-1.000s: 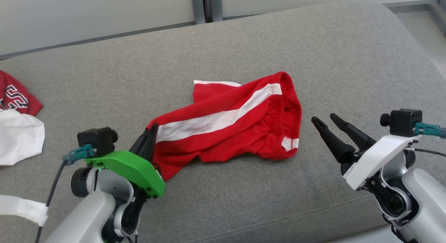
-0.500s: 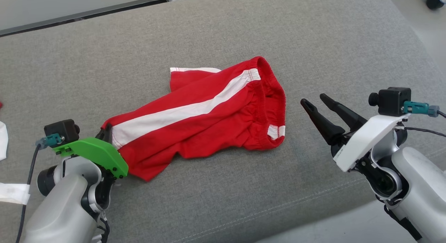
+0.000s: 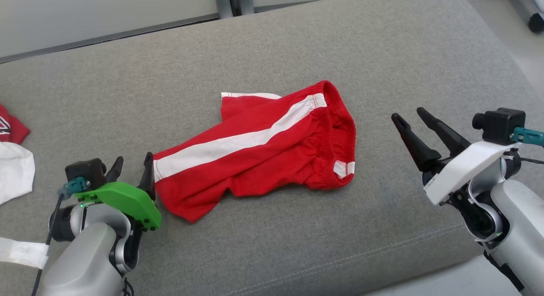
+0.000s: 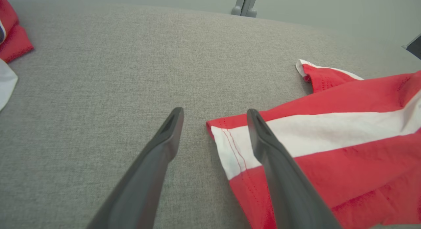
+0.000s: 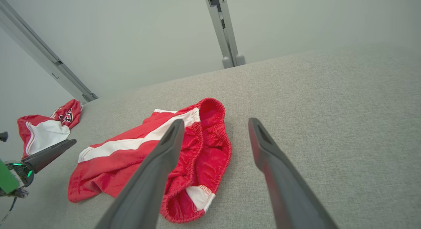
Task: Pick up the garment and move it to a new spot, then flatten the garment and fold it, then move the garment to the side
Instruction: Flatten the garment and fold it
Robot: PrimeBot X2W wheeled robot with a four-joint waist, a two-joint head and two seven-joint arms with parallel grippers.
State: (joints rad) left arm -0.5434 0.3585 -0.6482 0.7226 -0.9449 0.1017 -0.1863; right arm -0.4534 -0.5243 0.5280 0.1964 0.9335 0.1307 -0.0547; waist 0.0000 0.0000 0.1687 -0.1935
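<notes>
Beside spare clothes (image 3: 15, 177) at far left, the left gripper (image 3: 134, 159) rests with fingers parted and empty at the leg hem (image 3: 156, 170) of the red shorts (image 3: 255, 151). They lie rumpled in the middle of the grey cushion (image 3: 297, 245), apparently laid there for flattening. The right gripper (image 3: 408, 113), likewise spread and empty, hovers apart from the waistband (image 3: 346, 117), seemingly ready to take that end.

Light: bright, even and soft across the cushion (image 3: 297, 245).
Shadows: a thin, soft-edged dark band under the near hem of the shorts (image 3: 263, 168); darker inside their waistband.
Focus: head view crisp at the shorts; left wrist view softens behind the shorts.
Distortion: wide-angle wrist views; the post (image 5: 223, 32) behind the shorts leans, and the fingers (image 4: 154, 163) look stretched.
</notes>
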